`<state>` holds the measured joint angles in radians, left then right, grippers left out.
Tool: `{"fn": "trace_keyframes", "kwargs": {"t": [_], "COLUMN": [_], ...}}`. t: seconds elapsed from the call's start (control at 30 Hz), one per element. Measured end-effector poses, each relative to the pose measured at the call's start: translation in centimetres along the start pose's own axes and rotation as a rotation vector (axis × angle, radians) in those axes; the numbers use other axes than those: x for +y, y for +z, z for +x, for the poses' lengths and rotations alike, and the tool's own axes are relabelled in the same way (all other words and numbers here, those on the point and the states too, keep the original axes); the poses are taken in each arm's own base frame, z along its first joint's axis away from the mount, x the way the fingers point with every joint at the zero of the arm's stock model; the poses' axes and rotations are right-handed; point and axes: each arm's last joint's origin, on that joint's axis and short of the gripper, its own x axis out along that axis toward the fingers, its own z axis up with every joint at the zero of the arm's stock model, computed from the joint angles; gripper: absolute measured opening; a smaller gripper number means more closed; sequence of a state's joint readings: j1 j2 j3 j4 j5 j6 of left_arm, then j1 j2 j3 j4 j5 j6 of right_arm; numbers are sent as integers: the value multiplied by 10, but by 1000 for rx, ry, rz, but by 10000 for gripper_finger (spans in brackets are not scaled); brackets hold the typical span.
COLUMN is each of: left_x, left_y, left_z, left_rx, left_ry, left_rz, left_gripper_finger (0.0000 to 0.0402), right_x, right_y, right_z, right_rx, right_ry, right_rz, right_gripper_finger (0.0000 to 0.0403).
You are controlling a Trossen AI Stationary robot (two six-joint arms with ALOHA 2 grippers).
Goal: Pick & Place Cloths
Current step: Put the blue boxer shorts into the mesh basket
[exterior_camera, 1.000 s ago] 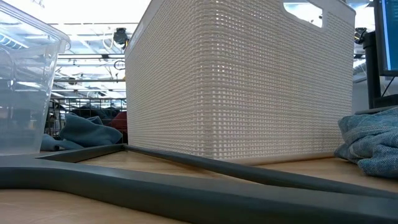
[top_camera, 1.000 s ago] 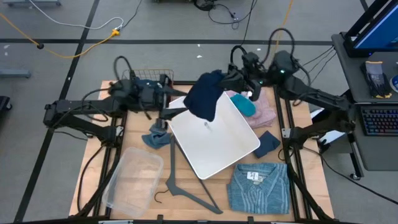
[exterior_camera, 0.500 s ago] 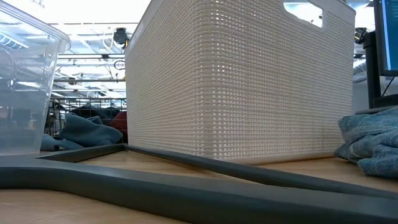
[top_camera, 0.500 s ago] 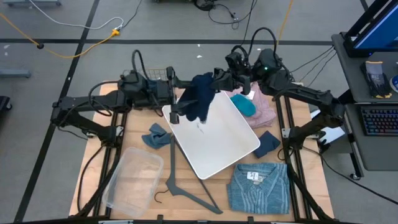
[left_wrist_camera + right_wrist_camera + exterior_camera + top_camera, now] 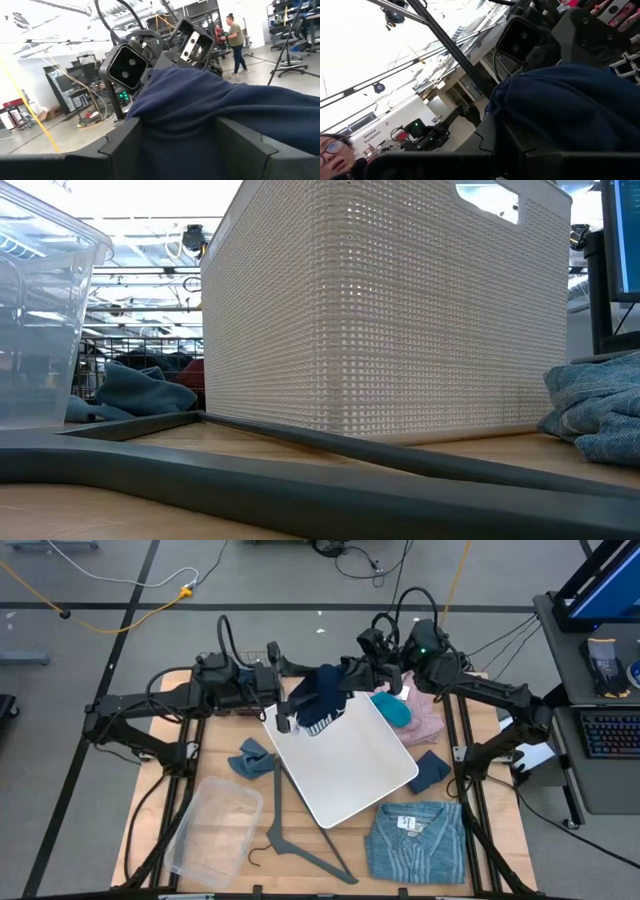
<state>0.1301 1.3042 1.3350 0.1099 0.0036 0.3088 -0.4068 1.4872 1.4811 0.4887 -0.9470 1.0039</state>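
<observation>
From overhead I saw the navy cloth (image 5: 322,700) bunched in the air over the far corner of the white basket (image 5: 350,765), strung between both arms. Its long axis ran roughly across the table from the left arm's side to the right's, sagging toward the basket at the left end. The left gripper (image 5: 287,712) sat at the cloth's left edge; in its wrist view the navy fabric filled the space between its two dark fingers (image 5: 125,145), but it was not yet clamped on the cloth. The right gripper (image 5: 358,673) met the cloth's far right end, and its wrist camera likewise showed navy fabric bunched between its fingers (image 5: 520,150), so I read it as closed on the same piece.

Elsewhere on the table (image 5: 220,765), the teal cloth (image 5: 392,709) lay on the pink fleece (image 5: 428,712) beside the basket's right edge. A small dark blue piece (image 5: 430,770) lay nearer me on that side, and the blue striped shirt (image 5: 415,838) lay flat at the near right, label up. A slate-blue cloth (image 5: 250,760) sat crumpled left of the basket, near the clear plastic tub (image 5: 210,825) and the grey hanger (image 5: 295,845).
</observation>
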Motion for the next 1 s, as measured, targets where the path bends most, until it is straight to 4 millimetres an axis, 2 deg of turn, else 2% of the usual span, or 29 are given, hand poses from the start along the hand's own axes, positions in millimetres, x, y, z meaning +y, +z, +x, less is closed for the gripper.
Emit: {"fn": "trace_keyframes", "kwargs": {"t": [0.33, 0.73, 0.87, 1.0], "left_x": [-3, -8, -8, -8], "left_y": [-8, -18, -19, -19], "left_z": [9, 26, 25, 25], "left_rx": [12, -38, -31, -38], "left_ry": [-13, -73, -79, -99], "left_rz": [-14, -18, -15, -15], "left_gripper_finger": [284, 286, 260, 197], "right_x": [-18, -16, -16, -16], "right_y": [-8, -11, -13, -13], "right_z": [10, 13, 15, 16], "right_rx": [39, 53, 55, 48], "right_ry": [11, 15, 15, 12], "right_rz": [52, 70, 82, 81], "right_gripper_finger": [0, 0, 0, 0]}}
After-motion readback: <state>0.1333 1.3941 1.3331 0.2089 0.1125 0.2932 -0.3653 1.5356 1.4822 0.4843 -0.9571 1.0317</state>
